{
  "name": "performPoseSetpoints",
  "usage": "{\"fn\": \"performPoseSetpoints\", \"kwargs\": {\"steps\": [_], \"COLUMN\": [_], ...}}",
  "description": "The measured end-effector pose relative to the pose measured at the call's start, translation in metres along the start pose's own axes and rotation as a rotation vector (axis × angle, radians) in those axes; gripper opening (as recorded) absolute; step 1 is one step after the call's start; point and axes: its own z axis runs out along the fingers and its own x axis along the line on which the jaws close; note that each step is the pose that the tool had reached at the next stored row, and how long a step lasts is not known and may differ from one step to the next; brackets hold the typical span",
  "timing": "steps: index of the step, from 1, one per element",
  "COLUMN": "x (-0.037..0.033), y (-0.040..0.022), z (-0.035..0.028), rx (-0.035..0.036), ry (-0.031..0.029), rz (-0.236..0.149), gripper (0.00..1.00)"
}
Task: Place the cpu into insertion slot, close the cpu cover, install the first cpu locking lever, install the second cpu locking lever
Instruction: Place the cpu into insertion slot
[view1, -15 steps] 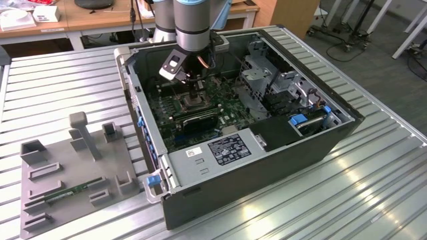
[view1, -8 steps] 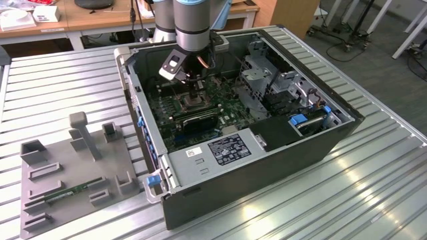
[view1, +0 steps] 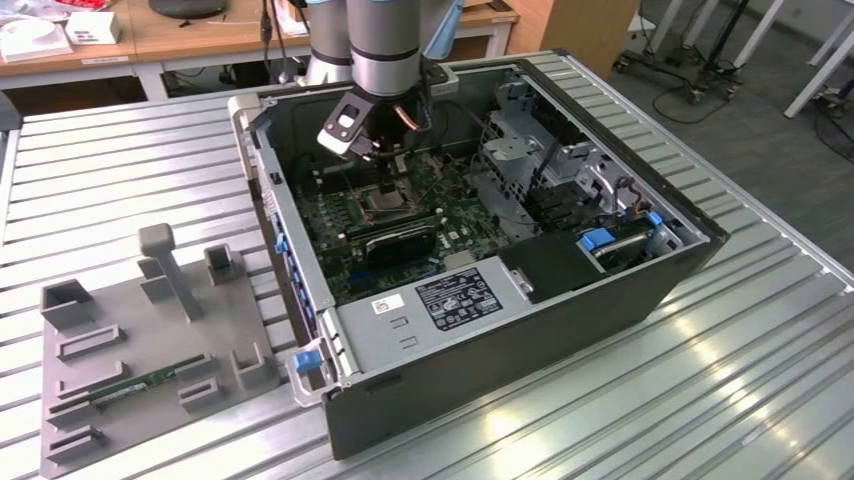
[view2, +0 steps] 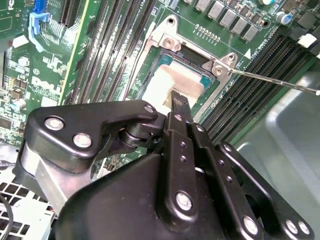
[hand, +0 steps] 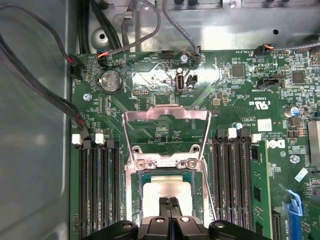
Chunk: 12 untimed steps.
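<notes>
The cpu (hand: 167, 189) lies flat in the insertion slot (hand: 141, 181), its pale metal top facing up. My gripper (hand: 168, 200) stands right over it with its two black fingers pressed together and the tips at the chip's top. In the second wrist view the gripper (view2: 179, 98) comes down at the near side of the cpu (view2: 170, 80). The cpu cover (hand: 166, 116) is swung up and open beyond the slot, on its hinge. A thin locking lever (view2: 277, 83) sticks out free to one side. In the exterior view the gripper (view1: 388, 192) reaches down into the open computer case (view1: 641, 290).
Black memory slots (hand: 97, 190) run along both sides of the socket. Cables (hand: 45, 95) hang along the case wall. A metal drive cage (view1: 527, 150) and power supply (view1: 441, 300) crowd the case. A grey fixture tray (view1: 134, 350) sits at the exterior view's left.
</notes>
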Motion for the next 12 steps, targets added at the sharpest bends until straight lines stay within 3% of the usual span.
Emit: {"fn": "performPoseSetpoints", "kwargs": {"steps": [12], "x": [0.0], "y": [0.0], "z": [-0.0003], "rx": [0.0], "ry": [0.0023], "rz": [0.0], "gripper": [0.11]}}
